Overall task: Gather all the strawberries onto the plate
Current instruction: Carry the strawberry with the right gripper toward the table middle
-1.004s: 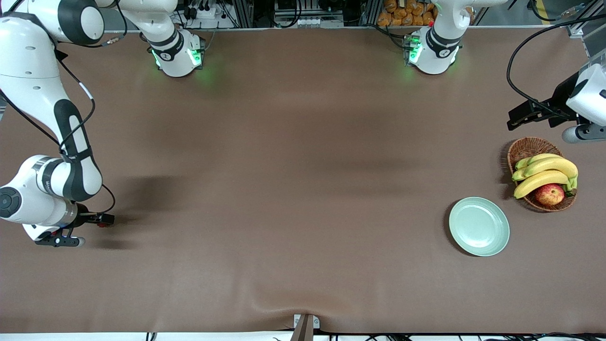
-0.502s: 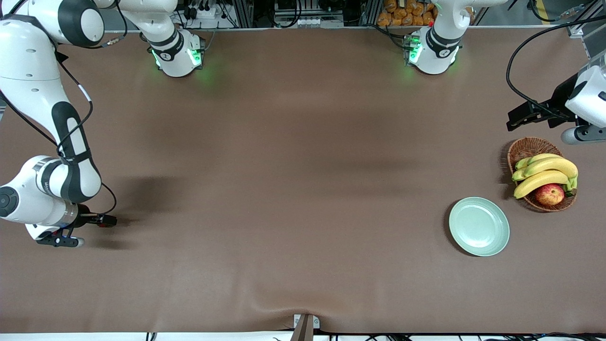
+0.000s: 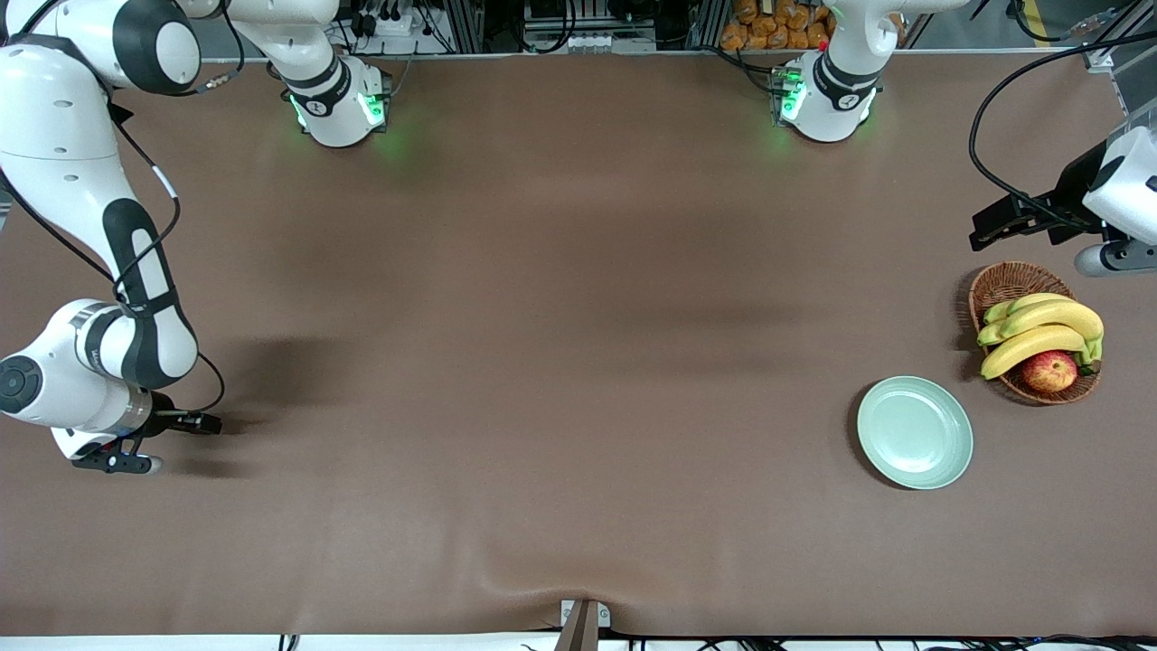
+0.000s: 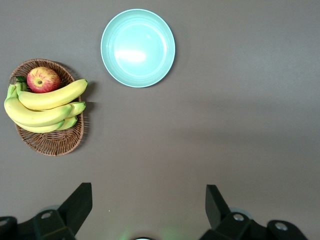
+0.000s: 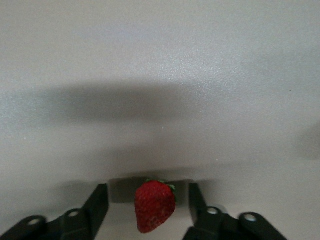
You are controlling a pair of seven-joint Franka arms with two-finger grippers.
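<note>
One strawberry (image 5: 155, 206), dark red with a green top, lies on the brown table between the fingers of my right gripper (image 5: 148, 205). A narrow gap shows on each side of it, so the jaws stand open around it. In the front view that gripper (image 3: 194, 423) is low at the right arm's end of the table and the berry is hidden under it. No other strawberries show. The mint-green plate (image 3: 915, 432) (image 4: 138, 48) sits empty toward the left arm's end. My left gripper (image 3: 990, 226) (image 4: 148, 205) hangs open and waits over the table beside the basket.
A wicker basket (image 3: 1003, 276) (image 4: 50, 145) with bananas (image 3: 1039, 330) and a red-yellow apple (image 3: 1049, 371) stands beside the plate, farther from the front camera. The brown table cover has a small ridge at its front edge (image 3: 542, 588).
The right gripper's fingers have come in closer around the strawberry. The red of the berry, seen beside the fingertip in the front view before, no longer shows there. The left arm holds still.
</note>
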